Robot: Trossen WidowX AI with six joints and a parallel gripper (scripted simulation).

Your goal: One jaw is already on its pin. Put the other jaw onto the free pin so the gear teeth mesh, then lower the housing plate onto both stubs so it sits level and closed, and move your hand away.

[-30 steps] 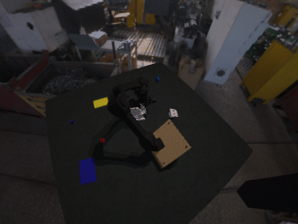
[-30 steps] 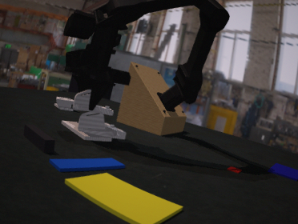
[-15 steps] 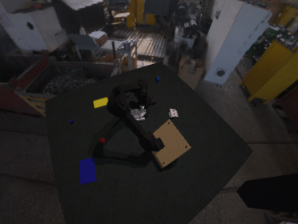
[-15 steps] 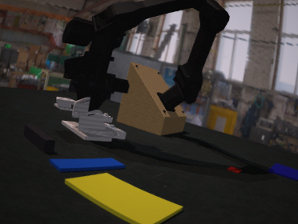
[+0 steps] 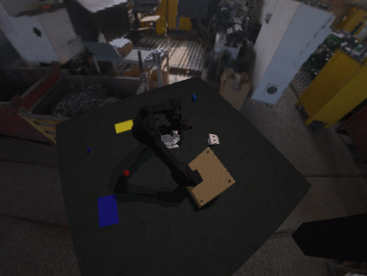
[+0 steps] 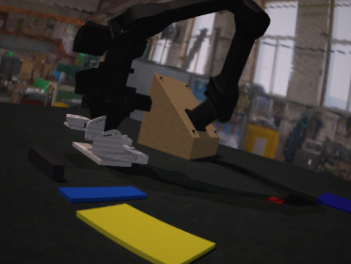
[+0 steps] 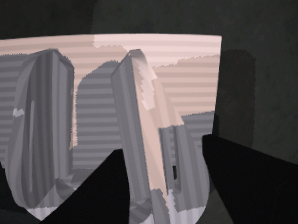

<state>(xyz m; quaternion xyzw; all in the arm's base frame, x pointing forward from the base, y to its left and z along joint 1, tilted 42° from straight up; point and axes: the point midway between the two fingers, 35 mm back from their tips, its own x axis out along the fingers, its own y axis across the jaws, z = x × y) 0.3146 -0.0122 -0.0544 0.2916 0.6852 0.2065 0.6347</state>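
My gripper (image 6: 111, 126) (image 7: 164, 151) is shut on a grey-white jaw (image 7: 145, 125) (image 6: 95, 126), one finger on each side of it. The held jaw stands upright, low over the pale base (image 7: 195, 47) (image 6: 85, 150), and leans a little in the wrist view. The other jaw (image 7: 47, 120) (image 6: 110, 147) stands on the base, to the left in the wrist view, with a gap between their upper parts. The free pin and the gear teeth are hidden; whether the held jaw touches its pin cannot be told. The small white housing plate (image 5: 213, 140) (image 6: 75, 121) lies apart on the table.
The arm stands on a wooden wedge block (image 5: 217, 172) (image 6: 165, 120). A dark bar (image 6: 45, 163), a blue slab (image 6: 104, 193) and a yellow slab (image 6: 142, 231) (image 5: 123, 126) lie near the base. A red piece (image 5: 126, 172) (image 6: 275, 200) and a dark-blue slab (image 5: 108, 210) (image 6: 337, 202) lie farther off.
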